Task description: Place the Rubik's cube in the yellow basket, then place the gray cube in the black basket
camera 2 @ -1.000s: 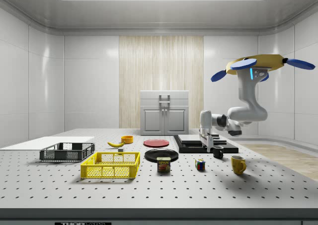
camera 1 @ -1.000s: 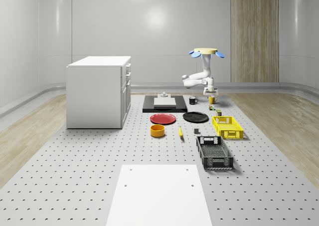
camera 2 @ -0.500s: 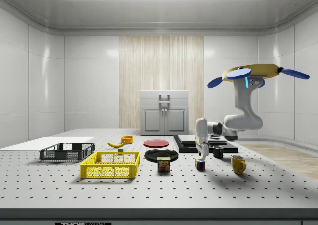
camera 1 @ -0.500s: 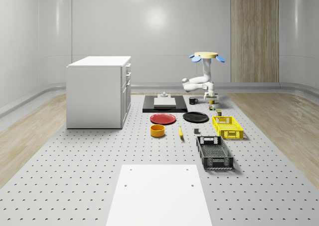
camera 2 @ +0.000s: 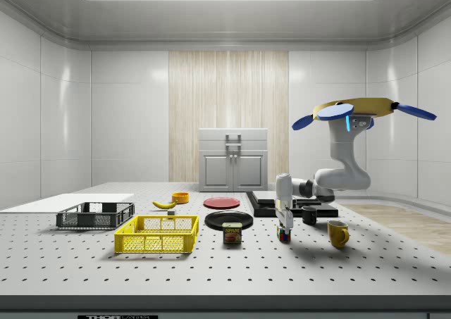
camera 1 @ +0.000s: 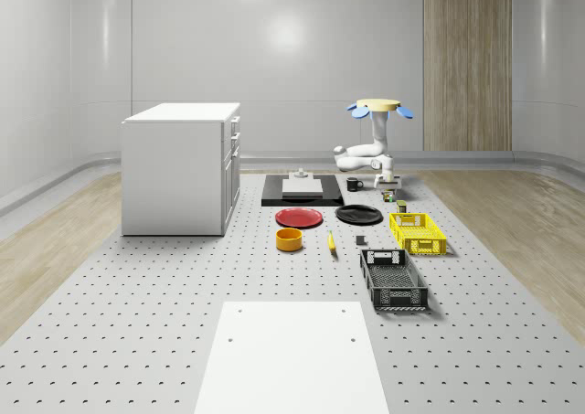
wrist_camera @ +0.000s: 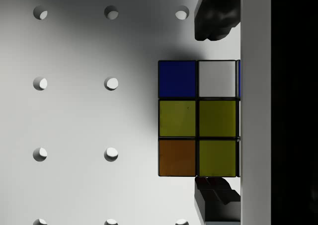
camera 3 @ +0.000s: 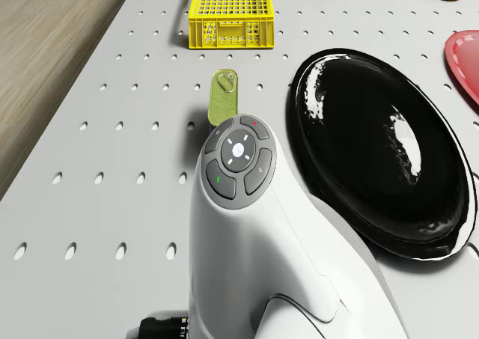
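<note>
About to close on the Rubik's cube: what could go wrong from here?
1. In the wrist view the cube sits off-centre between the open fingers, so closing may catch only its edge.
2. The can stands between the cube and the yellow basket; a low carry could clip it.

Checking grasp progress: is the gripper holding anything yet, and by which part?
Nothing held: the gripper straddles the Rubik's cube on the table, fingers apart at opposite sides.
</note>
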Robot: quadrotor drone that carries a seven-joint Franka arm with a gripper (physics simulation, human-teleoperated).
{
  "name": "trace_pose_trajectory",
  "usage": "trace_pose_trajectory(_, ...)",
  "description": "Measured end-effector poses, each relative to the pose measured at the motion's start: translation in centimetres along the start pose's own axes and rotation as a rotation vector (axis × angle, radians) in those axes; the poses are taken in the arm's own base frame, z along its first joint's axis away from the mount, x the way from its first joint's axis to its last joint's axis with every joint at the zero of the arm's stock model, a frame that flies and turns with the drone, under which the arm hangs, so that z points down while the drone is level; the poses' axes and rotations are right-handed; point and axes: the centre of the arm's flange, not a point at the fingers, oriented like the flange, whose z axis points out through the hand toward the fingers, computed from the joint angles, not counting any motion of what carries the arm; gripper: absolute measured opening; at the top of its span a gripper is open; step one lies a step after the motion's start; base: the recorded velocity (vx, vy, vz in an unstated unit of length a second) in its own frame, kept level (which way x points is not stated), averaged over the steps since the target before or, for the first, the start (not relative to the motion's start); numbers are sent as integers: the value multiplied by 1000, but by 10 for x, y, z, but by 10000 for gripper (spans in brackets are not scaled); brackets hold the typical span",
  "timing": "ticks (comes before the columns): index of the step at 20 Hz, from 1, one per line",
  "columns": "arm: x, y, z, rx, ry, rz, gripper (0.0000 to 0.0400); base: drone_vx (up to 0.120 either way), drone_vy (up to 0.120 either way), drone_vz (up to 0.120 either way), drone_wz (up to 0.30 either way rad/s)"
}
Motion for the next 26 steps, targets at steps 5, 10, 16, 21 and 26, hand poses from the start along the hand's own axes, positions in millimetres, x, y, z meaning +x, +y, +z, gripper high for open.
trace_pose_trajectory(5,2,2,7,0,0,0,400,0,0,0,0)
trace_pose_trajectory(10,8,1,10,0,0,0,400,0,0,0,0)
trace_pose_trajectory(16,14,-3,11,0,0,0,400,0,0,0,0)
trace_pose_trajectory(21,15,-4,11,0,0,0,361,0,0,0,0)
trace_pose_trajectory(26,15,-4,11,0,0,0,317,0,0,0,0)
